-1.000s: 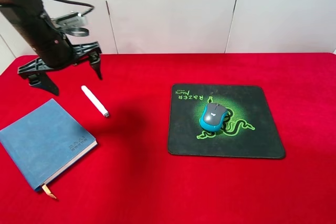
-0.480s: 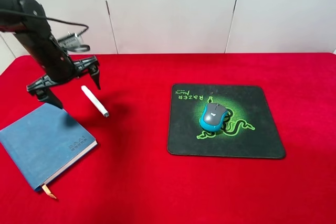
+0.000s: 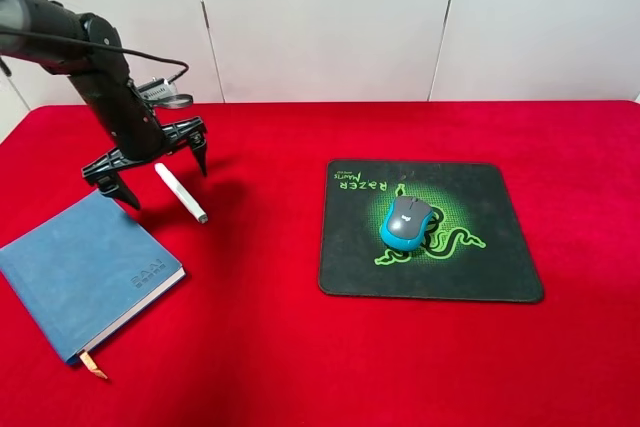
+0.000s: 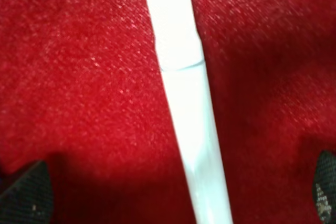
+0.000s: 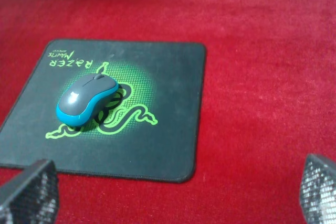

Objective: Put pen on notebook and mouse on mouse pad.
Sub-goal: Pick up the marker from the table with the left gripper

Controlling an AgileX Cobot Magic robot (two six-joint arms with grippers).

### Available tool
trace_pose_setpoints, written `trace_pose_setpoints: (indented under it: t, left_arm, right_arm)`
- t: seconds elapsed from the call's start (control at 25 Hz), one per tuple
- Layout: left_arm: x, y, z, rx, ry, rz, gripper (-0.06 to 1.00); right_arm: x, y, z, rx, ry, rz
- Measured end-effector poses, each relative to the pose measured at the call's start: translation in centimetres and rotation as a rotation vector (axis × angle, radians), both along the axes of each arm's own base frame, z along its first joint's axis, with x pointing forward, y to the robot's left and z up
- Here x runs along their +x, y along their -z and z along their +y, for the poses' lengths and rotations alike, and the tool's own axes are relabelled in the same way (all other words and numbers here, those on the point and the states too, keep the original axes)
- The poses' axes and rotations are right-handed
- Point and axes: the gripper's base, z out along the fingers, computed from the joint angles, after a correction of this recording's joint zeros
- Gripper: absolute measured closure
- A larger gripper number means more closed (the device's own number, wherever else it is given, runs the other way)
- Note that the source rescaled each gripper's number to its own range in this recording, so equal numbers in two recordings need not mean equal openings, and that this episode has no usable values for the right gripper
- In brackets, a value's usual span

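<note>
Both wide-open fingers of the left gripper [image 3: 167,185] are best lowered evenly astride the pen [image 3: 181,192] (notebook [image 3: 85,265] lies at its eight o'clock) before being closed.

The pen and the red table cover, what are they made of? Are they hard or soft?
The pen looks like smooth white plastic: its surface is even and slightly glossy, with a thin seam line around it. Probably hard. The red table cover looks like soft woven cloth, maybe felt-like: up close you can see a fine grainy weave with no shine.
</note>
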Motion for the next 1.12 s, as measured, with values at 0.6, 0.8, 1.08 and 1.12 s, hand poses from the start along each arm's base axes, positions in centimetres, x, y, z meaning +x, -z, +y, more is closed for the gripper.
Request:
trace_pose_setpoints:
  t: [0.6, 0.8, 1.08, 1.12]
  left_arm:
    - [-0.2, 0.3, -0.2, 0.020, 0.026, 0.033, 0.34]
    - [-0.2, 1.1, -0.2, 0.025, 0.026, 0.052, 0.35]
    - [-0.4, 1.3, -0.2, 0.027, 0.027, 0.065, 0.50]
    - [-0.4, 1.3, -0.2, 0.028, 0.028, 0.067, 0.54]
  right_arm:
    - [0.0, 0.0, 0.0, 0.000, 0.000, 0.000]
    - [0.0, 0.0, 0.0, 0.000, 0.000, 0.000]
    - [0.0, 0.0, 0.0, 0.000, 0.000, 0.000]
    - [0.0, 0.0, 0.0, 0.000, 0.000, 0.000]
